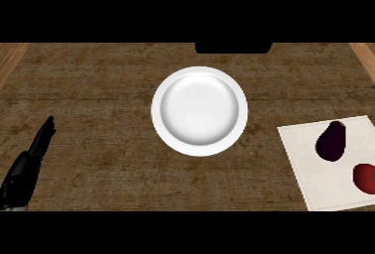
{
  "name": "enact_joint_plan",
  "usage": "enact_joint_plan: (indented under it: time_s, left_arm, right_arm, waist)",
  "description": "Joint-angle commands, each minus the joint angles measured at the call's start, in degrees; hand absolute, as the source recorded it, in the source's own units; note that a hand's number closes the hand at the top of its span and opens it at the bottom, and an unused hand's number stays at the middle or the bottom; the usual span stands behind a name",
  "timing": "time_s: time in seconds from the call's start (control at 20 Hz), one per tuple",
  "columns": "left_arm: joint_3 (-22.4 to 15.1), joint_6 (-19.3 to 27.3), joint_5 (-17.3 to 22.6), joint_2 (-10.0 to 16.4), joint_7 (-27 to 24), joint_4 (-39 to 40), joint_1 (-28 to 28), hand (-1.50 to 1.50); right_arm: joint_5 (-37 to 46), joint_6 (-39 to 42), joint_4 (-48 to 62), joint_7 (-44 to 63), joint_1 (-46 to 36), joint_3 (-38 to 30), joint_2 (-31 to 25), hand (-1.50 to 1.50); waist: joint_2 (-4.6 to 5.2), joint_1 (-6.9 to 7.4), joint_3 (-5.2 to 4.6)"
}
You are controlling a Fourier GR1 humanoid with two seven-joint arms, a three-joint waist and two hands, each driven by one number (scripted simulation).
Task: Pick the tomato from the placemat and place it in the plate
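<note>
The red tomato [365, 177] lies on a pale placemat [322, 168] at the lower right, partly cut off by the view's right edge. A white plate [199, 110] stands in the middle of the wooden counter, with nothing on it. My left hand [28, 163] shows at the lower left edge, fingers straight and pointing up, far from both tomato and plate. My right hand does not show.
A dark purple eggplant [332, 141] lies on the same placemat, just above and left of the tomato. A dark block [233, 47] sits at the counter's far edge, above the plate.
</note>
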Motion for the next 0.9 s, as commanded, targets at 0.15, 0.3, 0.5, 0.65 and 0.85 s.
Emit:
enact_joint_plan:
  time_s: [0.15, 0.3, 0.5, 0.65, 0.85]
  left_arm:
    - [2.7, -2.6, -1.2, -0.7, -1.0, 1.1, -0.9, 0.00]
    - [1.4, -1.0, -3.4, -3.5, 1.2, 0.2, -1.5, 0.00]
    - [1.9, -1.3, -4.5, -4.6, -1.7, 2.8, -1.5, 0.00]
    - [2.5, -2.0, -4.2, -4.8, -3.0, -1.2, 3.0, 0.00]
    - [6.2, -6.7, -1.7, -1.9, -3.7, 1.1, 1.6, 0.00]
  right_arm:
    - [6.7, -0.1, 9.3, -3.5, -7.3, 0.5, 2.7, -1.50]
    - [8.5, -0.2, 7.0, -5.1, -3.5, 0.8, 4.9, -1.50]
    - [9.0, -1.1, 6.9, -6.0, -4.9, 0.1, 7.3, 1.50]
    - [7.6, 0.2, 7.1, -4.6, -8.2, -1.4, 6.3, 1.50]
    - [11.4, -1.0, 11.1, -12.3, -5.5, -2.1, 5.9, 1.50]
  waist:
    - [0.05, 0.17, 0.01]
    - [0.01, -0.08, 0.00]
    - [0.01, -0.05, 0.00]
    - [0.00, 0.18, -0.01]
    - [0.02, 0.05, 0.00]
